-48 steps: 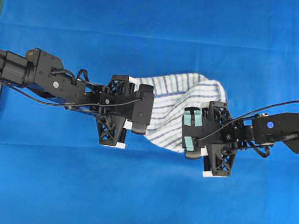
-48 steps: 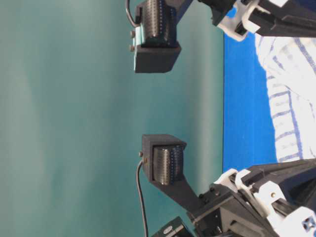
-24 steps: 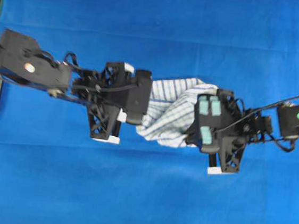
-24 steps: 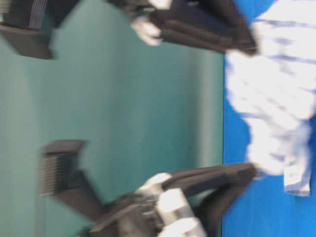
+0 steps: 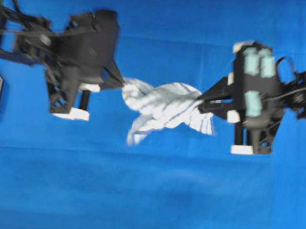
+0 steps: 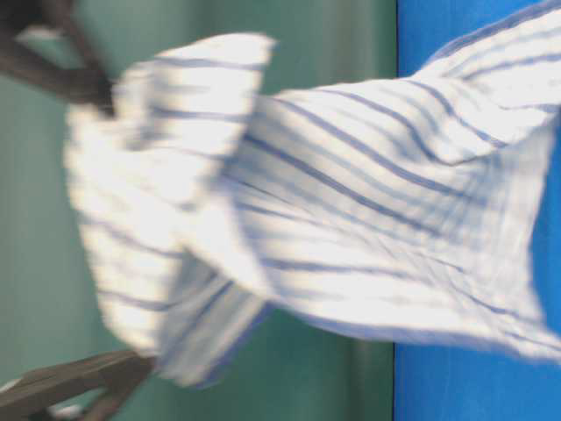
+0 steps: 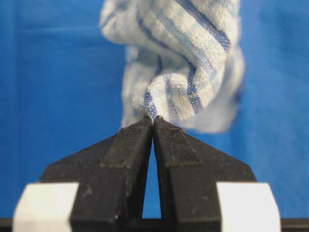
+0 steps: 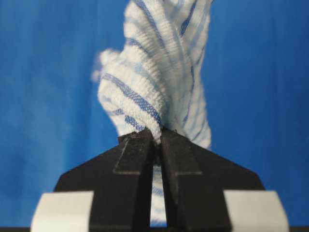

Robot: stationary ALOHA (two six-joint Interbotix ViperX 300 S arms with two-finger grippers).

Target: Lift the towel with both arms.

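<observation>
Above the blue surface (image 5: 144, 201), my left hand (image 5: 122, 82) at 9 o'clock and right hand (image 5: 201, 99) at 3 o'clock each pinch the towel (image 5: 164, 107), lift under way. Next I'd judge: raise both evenly, grips tight.

Towel (image 5: 164, 107) between left claw (image 5: 122, 82) and right claw (image 5: 201, 99)

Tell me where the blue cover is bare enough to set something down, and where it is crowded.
Bare: the broad strip of blue table cover below both grippers, and the band above the towel. Crowded: the middle, where the left gripper and right gripper hold the towel strung between them.
</observation>
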